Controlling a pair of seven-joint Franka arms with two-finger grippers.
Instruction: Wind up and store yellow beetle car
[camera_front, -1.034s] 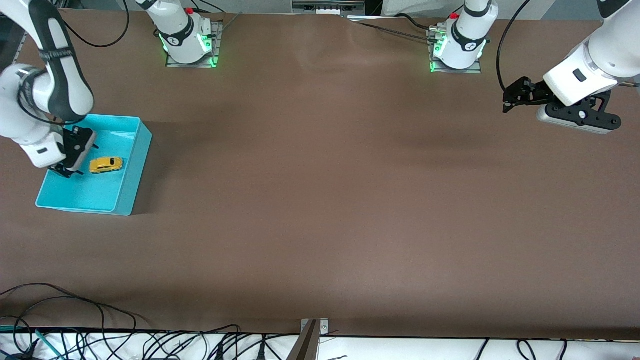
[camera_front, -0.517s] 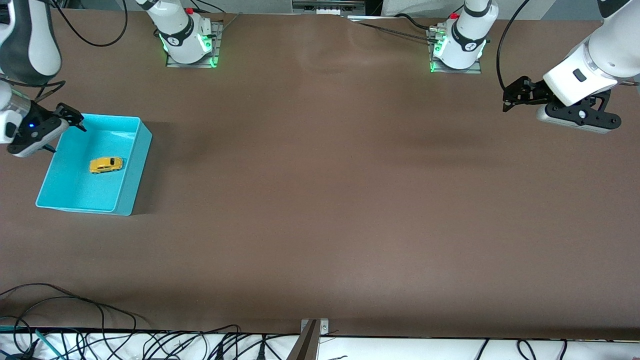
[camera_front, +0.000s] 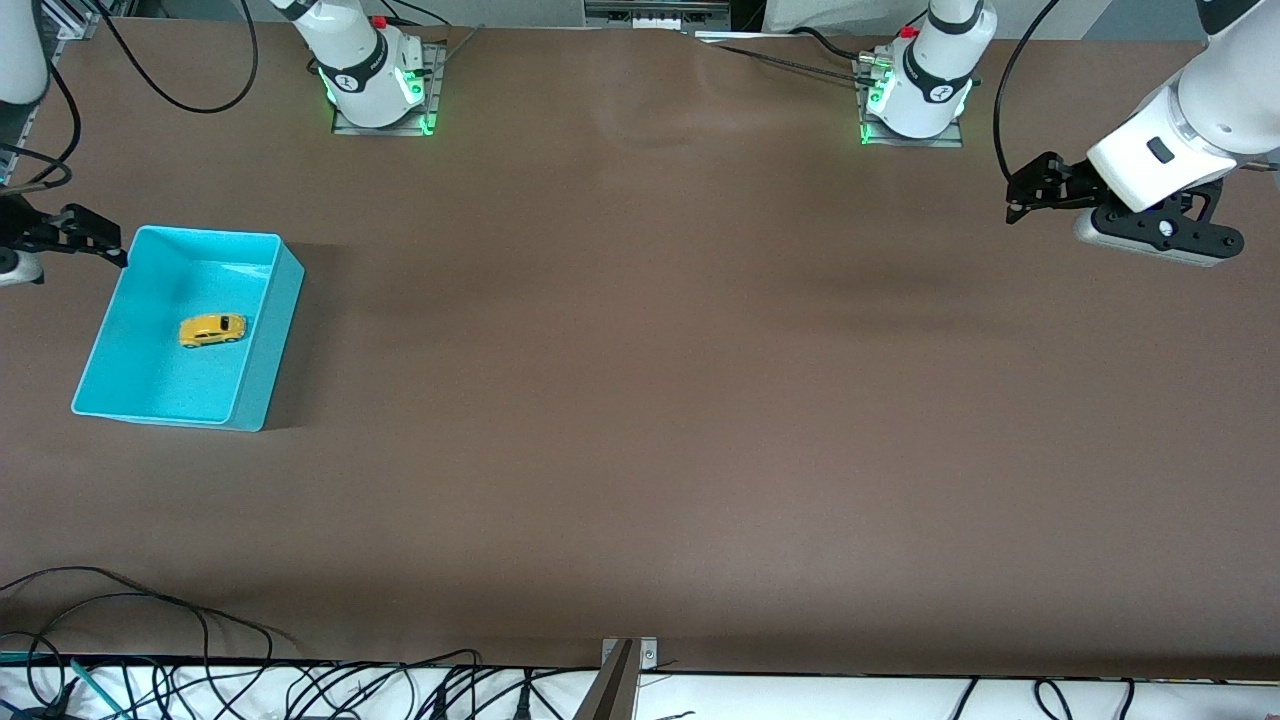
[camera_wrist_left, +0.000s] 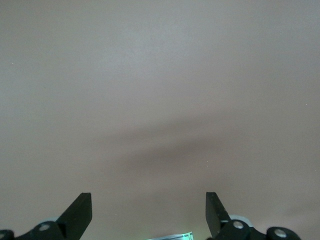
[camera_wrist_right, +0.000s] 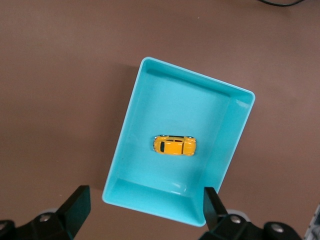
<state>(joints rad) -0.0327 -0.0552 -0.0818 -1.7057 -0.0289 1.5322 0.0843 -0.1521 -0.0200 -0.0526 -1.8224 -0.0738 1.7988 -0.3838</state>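
Note:
The yellow beetle car (camera_front: 212, 330) lies on its wheels on the floor of the turquoise bin (camera_front: 268, 330), near the bin's middle. In the right wrist view the car (camera_wrist_right: 174, 145) shows from above inside the bin (camera_wrist_right: 123, 142), with nothing touching it. My right gripper (camera_front: 92, 234) hangs open and empty in the air by the bin's corner, at the right arm's end of the table. From its own camera, the right gripper (camera_wrist_right: 146, 193) holds nothing. My left gripper (camera_front: 1022, 194) waits open over bare table at the left arm's end, and the left gripper (camera_wrist_left: 148, 198) is empty.
The brown table (camera_front: 640, 400) stretches between the bin and the left arm. Both arm bases (camera_front: 375, 75) (camera_front: 915, 85) stand along the edge farthest from the front camera. Loose cables (camera_front: 150, 650) lie along the nearest edge.
My right gripper has risen out of the bin and drawn away toward the table's end, leaving the car lying in the bin. The left arm has not moved.

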